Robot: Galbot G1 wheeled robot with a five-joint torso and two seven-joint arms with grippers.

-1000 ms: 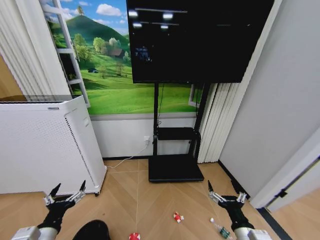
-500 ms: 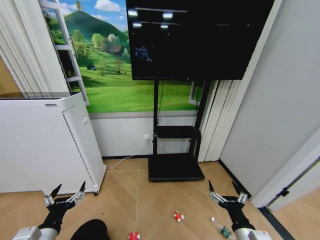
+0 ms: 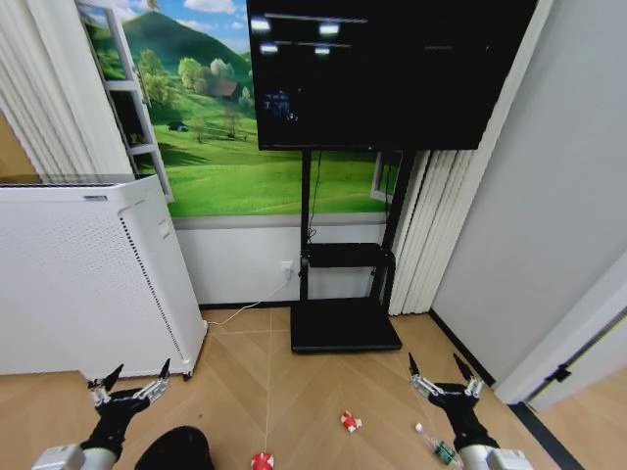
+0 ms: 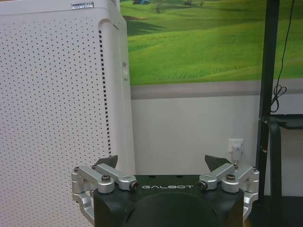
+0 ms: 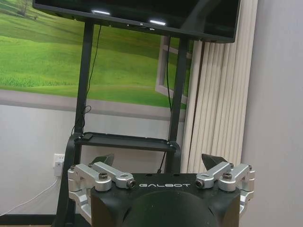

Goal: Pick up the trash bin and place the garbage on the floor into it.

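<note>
Left pincer (image 3: 127, 389): hanging low in front of the white appliance (image 3: 78, 274), fingers spread apart and gripping nothing; the left wrist view is looking straight at the appliance's perforated side.

Right pincer (image 3: 443, 384): hovering low on the far side of the TV stand (image 3: 345, 328) from the appliance, fingers apart and empty; the right wrist view is facing the stand's posts and the curtain.

Trash bin (image 3: 176, 450): sitting on the floor (image 3: 294, 392) just beside the left pincer, toward the robot and slightly inboard, partly cut off by the frame edge. The left arm is looking clearly the nearer one for lifting it.

Garbage: three pieces lying in front of the TV stand's base, all nearer the robot than the base. A red-and-white wrapper (image 3: 349, 422) is resting roughly in line with the base's middle; a crushed can (image 3: 262, 461) is lying closer in, between wrapper and bin; a small bottle (image 3: 435, 446) is lying beside the right pincer, its long axis running diagonally.

Open room: bare floor is stretching between the bin and the litter; the appliance is crowding the left arm's outer side, and the wall and doorway strip are hemming in the right.

Progress: bin not yet lifted, all litter loose.
</note>
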